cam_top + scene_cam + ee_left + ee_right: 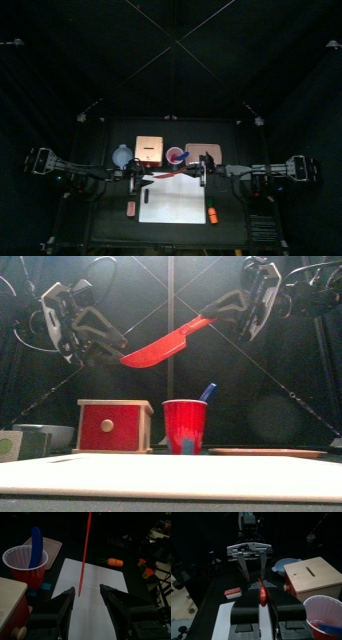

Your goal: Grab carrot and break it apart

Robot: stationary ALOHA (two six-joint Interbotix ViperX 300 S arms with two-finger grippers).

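The knife [160,346], a slim red one, hangs slanted in the air above the white board [174,200]. My right gripper [261,592] is shut on its higher end. My left gripper [87,591] stands open at the lower end. The knife's tip [79,589] lies between the left jaws without touching either one. In the right wrist view the left gripper [250,559] faces mine with its jaws spread.
A red cup [186,424] with a blue stick in it and a wooden box [114,424] stand behind the board. A blue bowl [288,563] sits beside the box. A short orange piece [115,562] and a pinkish-red block [232,593] lie by the board's edges.
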